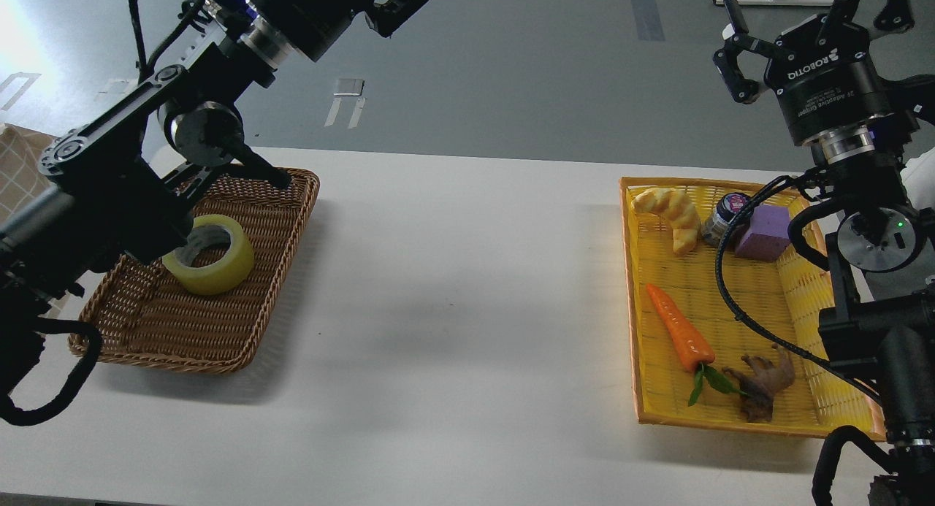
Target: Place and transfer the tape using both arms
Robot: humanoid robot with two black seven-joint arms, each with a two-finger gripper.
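The tape (212, 263), a translucent yellow roll with a grey-white core, lies flat in the brown wicker basket (241, 323) at the left of the white table. My left arm reaches over that basket's back left. Its gripper (398, 8) is high above the basket's far edge, cut by the top edge of the view, so its fingers cannot be told apart. It holds nothing that I can see. My right gripper (803, 20), marked ROBOTIQ, is raised at the top right above the yellow basket, with its fingers spread apart and empty.
The yellow basket (634, 287) at the right holds a croissant (672, 210), a small dark jar (727, 215), a purple block (763, 232), a carrot (679, 331) and a brown root-like piece (763, 382). The table (467, 294) spans between the baskets.
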